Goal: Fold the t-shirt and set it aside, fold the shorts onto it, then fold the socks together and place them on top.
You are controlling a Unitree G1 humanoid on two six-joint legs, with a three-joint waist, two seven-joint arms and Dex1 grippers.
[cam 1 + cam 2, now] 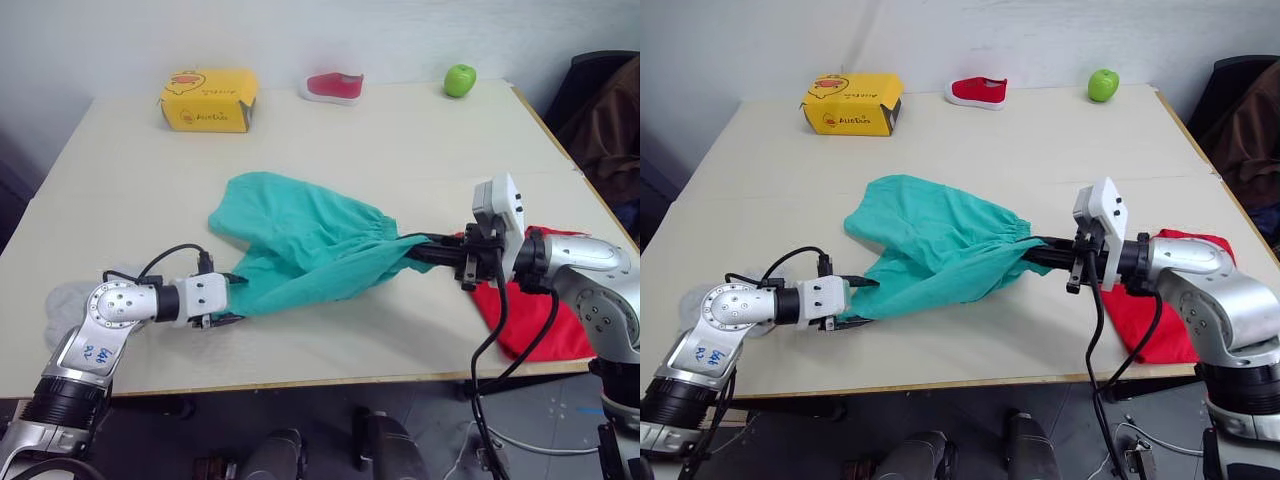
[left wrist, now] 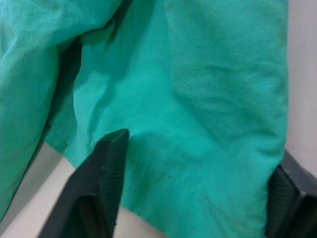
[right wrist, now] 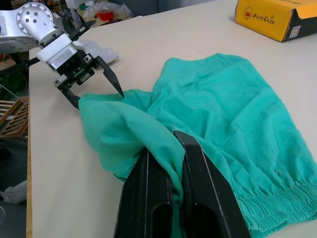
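— Where did we see the shorts (image 1: 300, 245) relative to the fingers?

— They lay on the table (image 1: 120, 180), in the middle toward the near edge, stretched between both grippers. The right gripper (image 3: 177, 141) had its two black fingers pressed nearly together with a fold of teal cloth pinched between them, near the gathered waistband. The left gripper (image 3: 99, 82) had its fingers spread wide, and the hem corner of the shorts sat between them; in the left wrist view we saw the cloth filling the gap between the fingers (image 2: 106, 163). We could not tell if those fingers touched the cloth.

— Which way did the shorts point?

— Their long axis ran roughly across the table, from the left gripper to the right one. The waistband end was on the robot's right, the leg end on its left, and a wider part bulged toward the far side.

— And the arms?

— Both forearms lay low over the table and pointed inward, toward each other. The left arm came from the near left corner, the right arm from the near right side, passing over the t-shirt (image 1: 535, 320), which lay at the table's right near edge. Light grey cloth, perhaps the socks (image 1: 62, 305), sat under the left arm.
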